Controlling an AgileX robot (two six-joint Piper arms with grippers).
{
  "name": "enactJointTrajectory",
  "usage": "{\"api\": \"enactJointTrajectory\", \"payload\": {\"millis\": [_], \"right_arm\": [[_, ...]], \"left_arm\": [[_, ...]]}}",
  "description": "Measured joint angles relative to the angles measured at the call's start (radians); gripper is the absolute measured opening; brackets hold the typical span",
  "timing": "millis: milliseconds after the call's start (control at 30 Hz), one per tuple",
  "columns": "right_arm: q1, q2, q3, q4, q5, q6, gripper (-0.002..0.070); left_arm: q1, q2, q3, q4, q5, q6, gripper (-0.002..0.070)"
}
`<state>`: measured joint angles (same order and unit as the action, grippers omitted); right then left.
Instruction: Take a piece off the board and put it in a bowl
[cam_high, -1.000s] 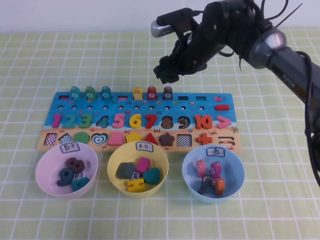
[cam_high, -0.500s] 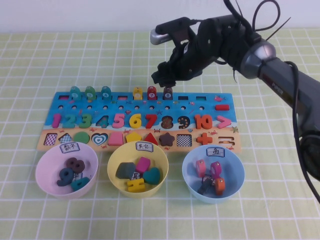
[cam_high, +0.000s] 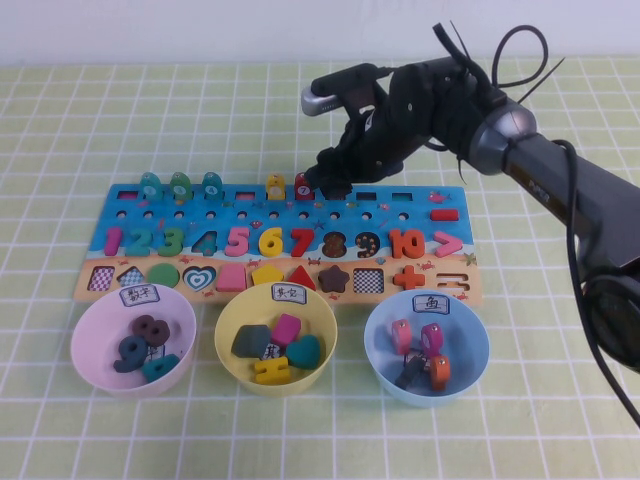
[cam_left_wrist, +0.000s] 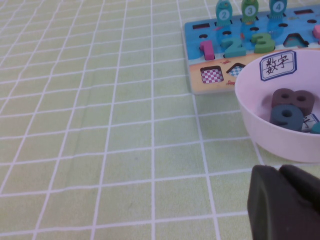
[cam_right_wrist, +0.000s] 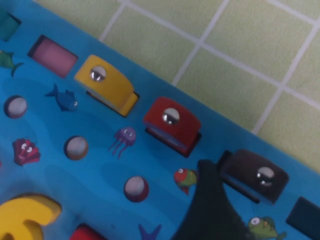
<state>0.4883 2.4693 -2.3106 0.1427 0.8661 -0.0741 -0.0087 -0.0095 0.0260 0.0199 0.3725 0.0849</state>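
Pale green checked cloth covers the surface. Left gripper (cam_left_wrist: 285, 200) hovers by the pink bowl (cam_left_wrist: 260, 135) — its jaws are shut. Along the board (cam_high: 150, 215)'s far edge, the right gripper (cam_high: 325, 180) hangs open over the dark brown piece (cam_right_wrist: 255, 175) — not yet gripping. Light blue bowl (cam_high: 385, 375) sits nearest the surface's near-right corner.

A pink bowl (cam_high: 133, 342) sits near the front left of the green checked tablecloth (cam_high: 60, 150), holding dark numerals. Just beside it, toward the middle, a yellow bowl (cam_high: 276, 340) holds coloured shape pieces. Each bowl carries a small white label.
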Motion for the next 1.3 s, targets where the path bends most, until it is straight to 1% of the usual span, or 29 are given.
{"api": "enactJointTrajectory", "payload": {"millis": [200, 267, 333, 533, 600, 667, 700, 767, 867, 1000, 1300], "right_arm": [[0.000, 0.002, 0.000, 0.000, -0.009, 0.001, 0.0408], [0.000, 0.002, 0.000, 0.000, -0.009, 0.001, 0.0396], [0.000, 0.002, 0.000, 0.000, -0.009, 0.001, 0.0364], [0.000, 0.002, 0.000, 0.011, -0.009, 0.001, 0.0204], [0.000, 0.002, 0.000, 0.015, -0.009, 0.001, 0.0174], [0.000, 0.002, 0.000, 0.015, -0.011, 0.001, 0.0164], [0.000, 0.002, -0.004, 0.015, -0.013, -0.001, 0.0127], [0.000, 0.002, -0.004, 0.015, -0.011, -0.001, 0.0076], [0.000, 0.004, -0.004, 0.015, -0.007, -0.001, 0.0027], [0.000, 0.004, -0.004, 0.001, -0.003, -0.001, 0.0004], [0.000, 0.004, -0.004, -0.040, 0.005, -0.001, 0.0004]], "left_arm": [[0.000, 0.000, 0.000, 0.000, 0.000, 0.000, -0.0005], [0.000, 0.000, 0.000, 0.000, 0.000, 0.000, -0.0005], [0.000, 0.000, 0.000, 0.000, 0.000, 0.000, -0.0005], [0.000, 0.000, 0.000, 0.000, 0.000, 0.000, -0.0005], [0.000, 0.000, 0.000, 0.000, 0.000, 0.000, -0.0005], [0.000, 0.000, 0.000, 0.000, 0.000, 0.000, -0.0005], [0.000, 0.000, 0.000, 0.000, 0.000, 0.000, -0.0005], [0.000, 0.000, 0.000, 0.000, 0.000, 0.000, -0.0005], [0.000, 0.000, 0.000, 0.000, 0.000, 0.000, -0.0005], [0.000, 0.000, 0.000, 0.000, 0.000, 0.000, -0.0005], [0.000, 0.000, 0.000, 0.002, 0.000, 0.000, -0.0005]]}}
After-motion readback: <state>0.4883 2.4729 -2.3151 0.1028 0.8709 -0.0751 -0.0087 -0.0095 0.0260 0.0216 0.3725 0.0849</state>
